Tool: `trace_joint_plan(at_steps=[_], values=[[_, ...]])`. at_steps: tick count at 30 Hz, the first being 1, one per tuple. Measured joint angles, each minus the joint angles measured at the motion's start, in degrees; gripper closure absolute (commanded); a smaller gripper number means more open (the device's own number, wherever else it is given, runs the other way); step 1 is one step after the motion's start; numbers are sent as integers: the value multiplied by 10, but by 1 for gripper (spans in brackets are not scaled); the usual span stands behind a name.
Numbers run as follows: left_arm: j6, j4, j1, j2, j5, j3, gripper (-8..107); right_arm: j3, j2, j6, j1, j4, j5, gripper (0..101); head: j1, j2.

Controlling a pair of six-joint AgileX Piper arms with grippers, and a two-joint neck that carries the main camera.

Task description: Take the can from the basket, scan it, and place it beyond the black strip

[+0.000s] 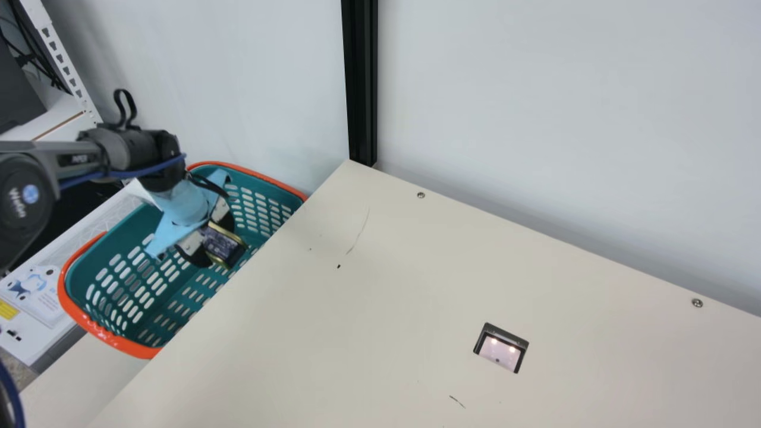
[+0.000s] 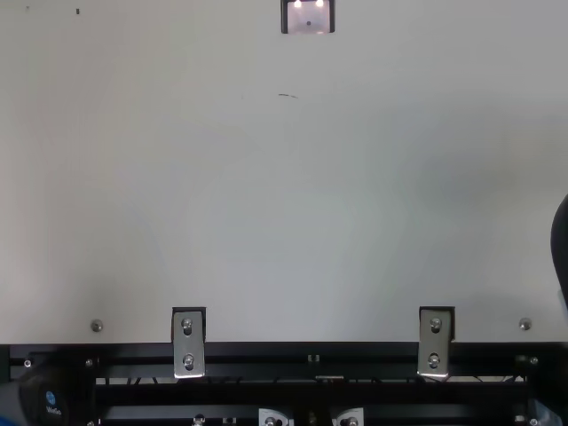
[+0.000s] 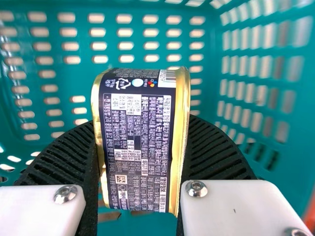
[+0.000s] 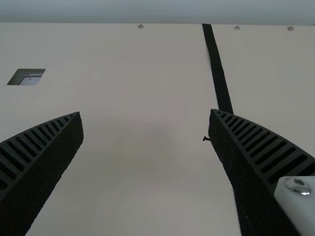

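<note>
At the left of the main view, the left gripper (image 1: pixel 219 242) grasps the can (image 1: pixel 225 245) inside the basket's outline

In the main view, the left arm (image 1: pixel 128 151) comes from the left edge and goes down to the basket (image 1: pixel 252 172), which is green with an orange rim. The can is tilted there, on the side of the basket near the table (image 1: pixel 357 285). In the left wrist view, the jaws are clenched on the can: one ribbed finger touches each side of it. Its dark label, with small white print, faces the camera between two gold edges, and the slotted walls of the basket are behind.

The right gripper (image 4: pixel 146 115) is released; in the right wrist view its two fingers are well apart, with the table visible between them. One finger partly covers the black strip (image 4: pixel 216 64), which lies along the table.

The scanner (image 1: pixel 501 349) sits in the table, at the lower right of the main view and at the upper edge of the top view. One black post (image 1: pixel 362 83) stands at the upper middle of the main view. In the lower part of the top view, two metal brackets (image 2: pixel 188 344) are at the table's edge.
</note>
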Motion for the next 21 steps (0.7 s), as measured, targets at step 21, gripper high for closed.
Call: trace_joint_plan(at_steps=[21], values=[[100, -4, -18, -206, 137, -36, 89, 0, 0, 0, 0, 0, 0, 0, 0, 0]])
